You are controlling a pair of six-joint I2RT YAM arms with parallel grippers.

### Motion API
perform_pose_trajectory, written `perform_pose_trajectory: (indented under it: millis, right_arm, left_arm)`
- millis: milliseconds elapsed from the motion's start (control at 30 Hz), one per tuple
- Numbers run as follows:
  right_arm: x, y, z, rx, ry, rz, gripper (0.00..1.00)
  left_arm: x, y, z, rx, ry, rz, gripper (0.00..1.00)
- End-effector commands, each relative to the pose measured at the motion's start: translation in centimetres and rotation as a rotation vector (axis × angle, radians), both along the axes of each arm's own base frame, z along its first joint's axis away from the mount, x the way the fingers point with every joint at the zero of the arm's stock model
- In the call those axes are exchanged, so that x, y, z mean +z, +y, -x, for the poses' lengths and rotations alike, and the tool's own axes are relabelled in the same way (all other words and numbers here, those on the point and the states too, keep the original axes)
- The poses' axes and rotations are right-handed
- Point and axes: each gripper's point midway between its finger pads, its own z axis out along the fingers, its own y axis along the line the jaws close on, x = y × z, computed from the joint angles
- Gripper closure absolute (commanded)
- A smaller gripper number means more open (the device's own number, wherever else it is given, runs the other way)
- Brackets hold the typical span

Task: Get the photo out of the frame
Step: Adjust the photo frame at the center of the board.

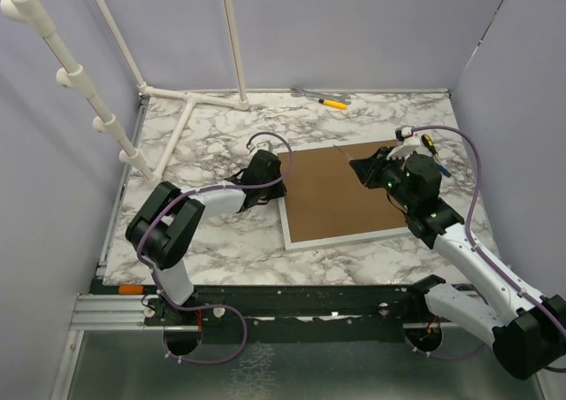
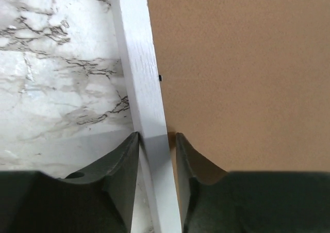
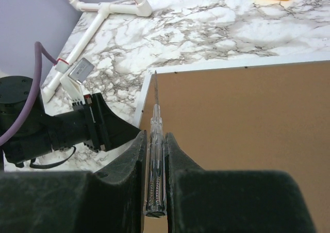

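Right claw (image 3: 154,136) clamps a clear screwdriver (image 3: 155,118); left claw (image 2: 157,135) straddles the frame (image 2: 139,63) rail, slightly ajar.

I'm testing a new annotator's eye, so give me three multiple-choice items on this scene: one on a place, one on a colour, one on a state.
1. At which edge of the table does the yellow-handled tool lie?
A. far edge
B. near edge
C. left edge

2. What colour is the upturned side of the frame?
A. white
B. brown
C. black

3. How is the right gripper?
A. open and empty
B. shut on the frame's edge
C. shut on a clear-handled screwdriver

Answers:
1 A: the top view shows the tool close to the back wall, far from the arm bases.
2 B: the brown board faces up inside the white rim.
3 C: the right wrist view shows the fingers pressed on the clear handle, with the blade pointing out ahead.
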Motion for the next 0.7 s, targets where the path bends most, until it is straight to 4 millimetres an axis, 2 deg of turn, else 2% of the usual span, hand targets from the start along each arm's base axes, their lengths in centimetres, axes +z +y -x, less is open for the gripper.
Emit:
perform_pose_trajectory:
  millis: [0, 67, 200, 467, 667]
  right_arm:
    - [0.3, -0.9, -0.2, -0.053, -0.024, -0.013, 1.0]
    - [0.2, -1.3, -0.2, -0.079, -0.019, -0.013, 1.0]
    - [-0.6, -2.3, -0.3, -0.139, 0.006, -0.003, 0.99]
    - [-2.5, -5.6, -0.7, -0.332, 0.058, 0.015, 1.0]
    - [-4.4, -8.2, -0.9, -0.491, 0.105, 0.038, 0.99]
  left_arm:
    - [-0.3, 1.7, -1.1, 0.035, -0.011, -0.124, 0.72]
    - [-0.4, 3.0, -1.5, 0.059, 0.0, -0.161, 0.79]
    - [0.0, 5.5, -3.1, 0.134, 0.002, -0.166, 0.84]
    - [1.0, 10.4, -6.6, 0.231, -0.018, -0.171, 0.84]
    - [1.6, 13.0, -8.6, 0.274, -0.047, -0.212, 0.82]
